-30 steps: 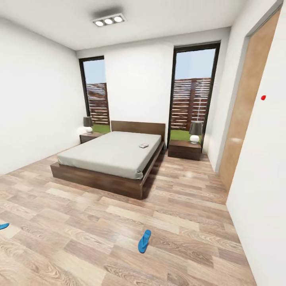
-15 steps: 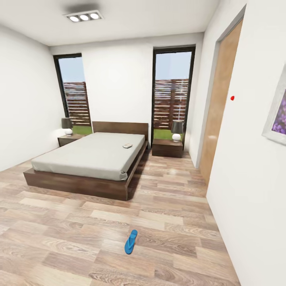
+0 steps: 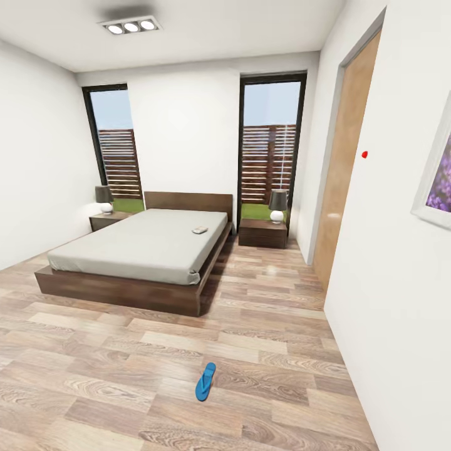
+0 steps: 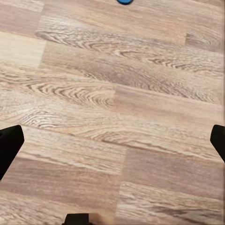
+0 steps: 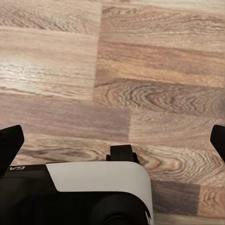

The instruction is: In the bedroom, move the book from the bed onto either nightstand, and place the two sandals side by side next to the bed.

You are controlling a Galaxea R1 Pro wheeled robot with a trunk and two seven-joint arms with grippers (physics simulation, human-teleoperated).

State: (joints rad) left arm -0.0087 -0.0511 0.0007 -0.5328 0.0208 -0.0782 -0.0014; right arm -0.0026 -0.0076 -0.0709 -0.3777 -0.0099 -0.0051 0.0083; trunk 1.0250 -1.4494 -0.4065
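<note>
The bed [image 3: 141, 247] has a dark wood frame and a grey mattress and stands mid-room on the left. The book [image 3: 200, 230] lies on the mattress near the headboard, on the side facing the right nightstand [image 3: 263, 233]. A second nightstand [image 3: 108, 220] stands at the bed's far left. One blue sandal [image 3: 205, 381] lies on the floor well short of the bed's foot. In the left wrist view my left gripper [image 4: 112, 145] hangs open over bare floor, with a blue sliver of sandal [image 4: 124, 1] at the picture's edge. My right gripper [image 5: 112, 140] is open over floorboards too.
Each nightstand carries a lamp [image 3: 277, 206]. A wooden door [image 3: 341, 163] and a framed picture [image 3: 435, 181] are on the right wall. Two tall windows [image 3: 269, 150] flank the headboard. Wood floor runs wide between me and the bed. Part of my own white body [image 5: 93, 187] appears in the right wrist view.
The head camera has swung to the right, shifting the whole room leftward in the picture. A second blue sandal at the left edge has left the view. Nothing in the room has moved.
</note>
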